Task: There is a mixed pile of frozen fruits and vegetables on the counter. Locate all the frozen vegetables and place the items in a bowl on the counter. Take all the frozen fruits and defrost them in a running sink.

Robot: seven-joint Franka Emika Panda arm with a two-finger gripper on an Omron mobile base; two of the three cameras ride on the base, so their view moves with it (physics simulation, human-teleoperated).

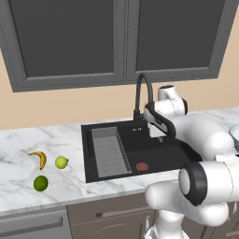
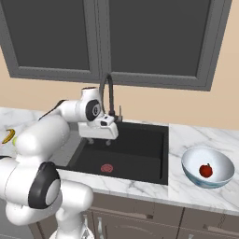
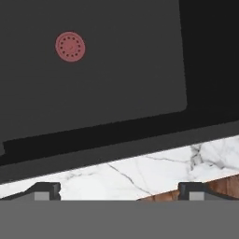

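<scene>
On the white marble counter (image 1: 18, 186) left of the sink lie a curved yellow banana (image 1: 39, 158), a yellow-green stemmed ball (image 1: 61, 162) and a dark green ball (image 1: 41, 183). The banana (image 2: 8, 135) also peeks out behind my arm. A red round piece (image 2: 205, 170) rests in the pale blue-white bowl (image 2: 219, 179) on the counter right of the sink. My gripper (image 2: 99, 141) (image 1: 156, 136) hangs open and empty above the black sink (image 1: 158, 156), close to the faucet. From the hand, the gripper (image 3: 119, 191) looks down at the basin floor and its reddish drain (image 3: 70, 46).
The tall black arched faucet (image 1: 142, 93) rises at the sink's back edge beside my hand. A grey ribbed tray (image 1: 109, 151) fills the basin's left part. Dark wall cabinets (image 1: 116, 37) hang overhead. Brown-grey cabinet fronts (image 2: 140, 219) run below the counter.
</scene>
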